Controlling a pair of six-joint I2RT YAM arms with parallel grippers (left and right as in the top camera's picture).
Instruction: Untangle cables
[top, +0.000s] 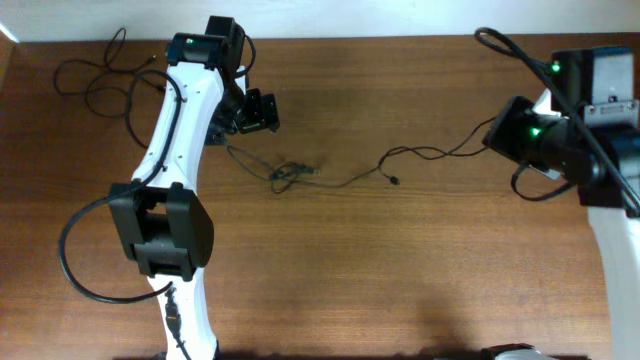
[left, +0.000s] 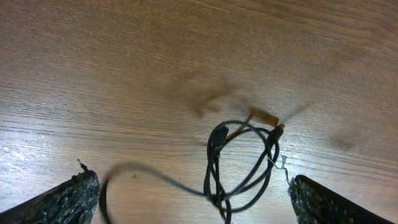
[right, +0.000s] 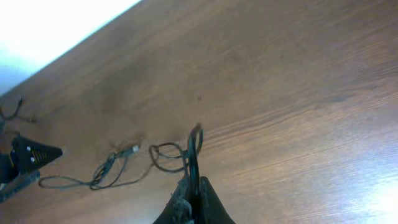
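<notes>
left gripper (left: 193, 182) spread wide, gripping nothing, its arm reaching low over the table (top: 400, 280); right gripper (right: 193, 191) pinched tight on a cable (right: 193, 149) that trails to the small tangle (left: 239, 158) lying between the left fingers (left: 62, 199)

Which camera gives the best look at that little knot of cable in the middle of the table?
The left wrist view: the knot is close up, its loops distinct. Overhead, the knot is only a tiny dark snarl; the right wrist view shows it small and far off.
</notes>
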